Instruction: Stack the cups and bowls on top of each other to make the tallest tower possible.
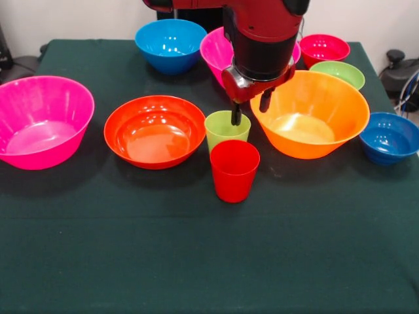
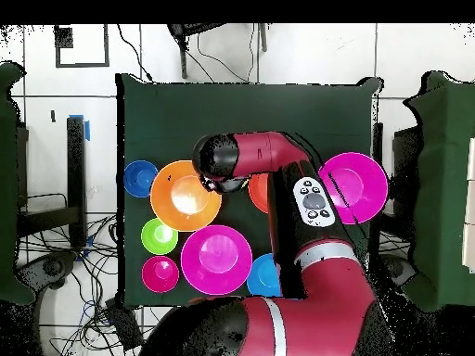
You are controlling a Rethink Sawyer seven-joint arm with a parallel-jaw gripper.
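My gripper (image 1: 250, 110) hangs over the lime green cup (image 1: 226, 131) at the table's middle. It is open: one finger (image 1: 236, 116) dips at the cup's rim, the other sits off to the right. The red cup (image 1: 234, 170) stands upright just in front of the green one. The big orange bowl (image 1: 311, 114) is right of the cups, and the red-orange bowl (image 1: 155, 131) is left of them. Every bowl stands alone and no pile shows. In the overhead view the arm (image 2: 241, 156) hides both cups.
A big pink bowl (image 1: 42, 121) sits at the left edge and a dark blue bowl (image 1: 389, 137) at the right edge. At the back are the light blue bowl (image 1: 170, 44), a second pink bowl (image 1: 215, 52) behind the arm, a magenta-red bowl (image 1: 323, 49) and a green bowl (image 1: 338, 73).
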